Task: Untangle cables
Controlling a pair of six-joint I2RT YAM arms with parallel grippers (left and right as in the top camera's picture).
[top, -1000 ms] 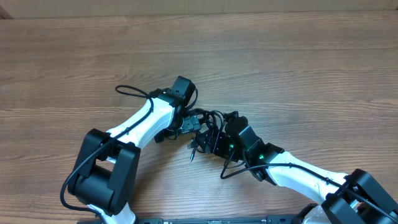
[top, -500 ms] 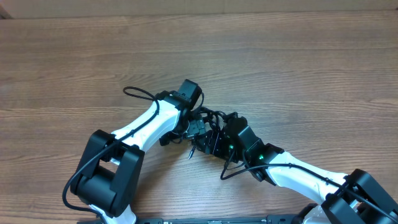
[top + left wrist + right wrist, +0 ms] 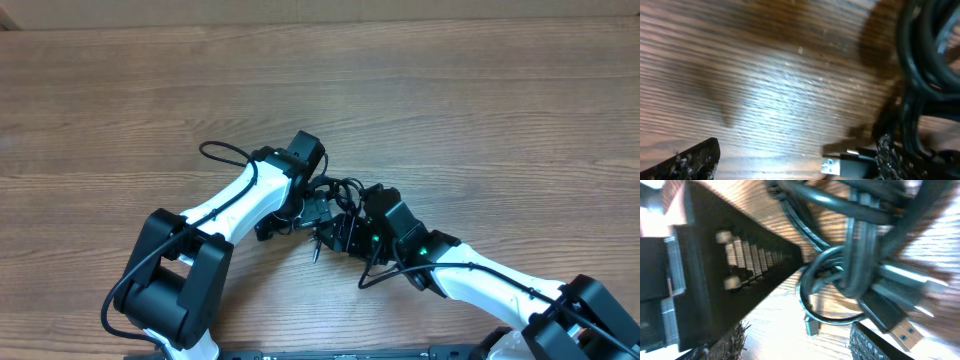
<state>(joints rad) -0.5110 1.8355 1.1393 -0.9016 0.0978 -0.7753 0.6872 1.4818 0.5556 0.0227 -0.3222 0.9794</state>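
Likely the cables (image 3: 340,188), knotted over the table (image 3: 480,120) between left gripper (image 3: 787,159) and right gripper (image 3: 799,342), just tighten or drag along: the left gapes wide holding nothing, and whether the right actually pinches the bundle can't be told.

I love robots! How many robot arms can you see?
2: the left arm reaches in from bottom left, the right arm from bottom right; both meet at the cables.
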